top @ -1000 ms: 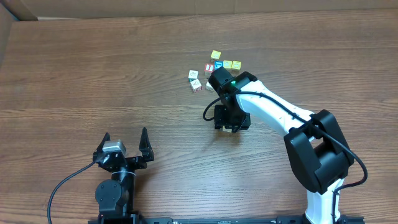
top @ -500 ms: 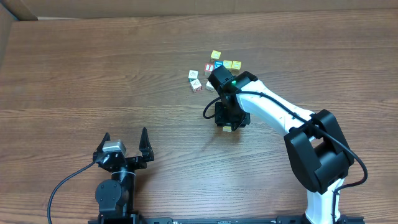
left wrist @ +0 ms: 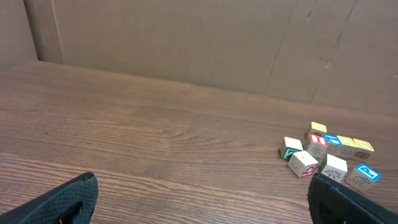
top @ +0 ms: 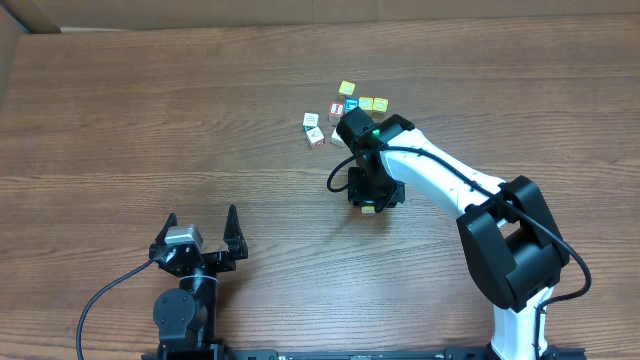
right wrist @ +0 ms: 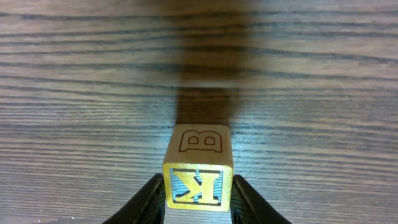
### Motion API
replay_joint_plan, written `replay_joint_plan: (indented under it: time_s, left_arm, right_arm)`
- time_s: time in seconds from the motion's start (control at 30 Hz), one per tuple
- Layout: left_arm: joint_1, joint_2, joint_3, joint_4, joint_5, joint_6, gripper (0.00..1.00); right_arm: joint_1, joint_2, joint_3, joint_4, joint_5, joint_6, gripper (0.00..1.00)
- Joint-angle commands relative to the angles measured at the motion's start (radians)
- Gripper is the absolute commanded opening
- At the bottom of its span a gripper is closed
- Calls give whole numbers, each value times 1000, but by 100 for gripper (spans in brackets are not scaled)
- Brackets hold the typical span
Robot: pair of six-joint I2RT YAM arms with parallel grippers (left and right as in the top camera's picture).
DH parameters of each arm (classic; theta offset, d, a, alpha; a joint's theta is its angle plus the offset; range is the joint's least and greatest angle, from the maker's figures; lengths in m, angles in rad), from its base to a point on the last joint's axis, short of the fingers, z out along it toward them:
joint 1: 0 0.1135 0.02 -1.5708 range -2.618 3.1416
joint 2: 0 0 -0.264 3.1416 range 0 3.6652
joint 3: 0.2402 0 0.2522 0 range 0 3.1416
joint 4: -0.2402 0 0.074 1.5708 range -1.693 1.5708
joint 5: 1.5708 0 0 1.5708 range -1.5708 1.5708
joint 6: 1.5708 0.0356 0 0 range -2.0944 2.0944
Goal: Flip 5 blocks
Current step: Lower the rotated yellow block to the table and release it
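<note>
Currently: right gripper (right wrist: 198,190) pinching yellow K-faced block (right wrist: 199,158) low down; we judge it may pivot or slip free. Left gripper (top: 201,216) wide, empty.

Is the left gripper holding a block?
No, the left gripper stands with jaws open and empty; the blocks lie clustered well ahead.

From overhead, the block (top: 368,208) is largely covered by the right gripper (top: 367,198); lettering on the clustered blocks (top: 312,120) cannot be read.
</note>
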Motion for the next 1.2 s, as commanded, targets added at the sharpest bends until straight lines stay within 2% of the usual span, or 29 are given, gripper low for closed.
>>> replay_joint_plan:
  time_s: [0.0, 0.53, 1.0, 1.07, 1.17]
  left_arm:
    - [-6, -11, -3, 2, 11, 18, 100]
    - [-6, -11, -3, 2, 11, 18, 100]
    - [-6, -11, -3, 2, 11, 18, 100]
    - [-6, -11, -3, 2, 11, 18, 100]
    - [-6, -11, -3, 2, 11, 18, 100]
  right_arm:
    - [-2, -19, -6, -8, 10, 5, 34]
    - [28, -19, -6, -101, -2, 29, 35]
    - [45, -19, -6, -117, -2, 50, 35]
    - [45, -19, -6, -120, -2, 50, 36]
    - [45, -19, -6, -123, -10, 50, 44]
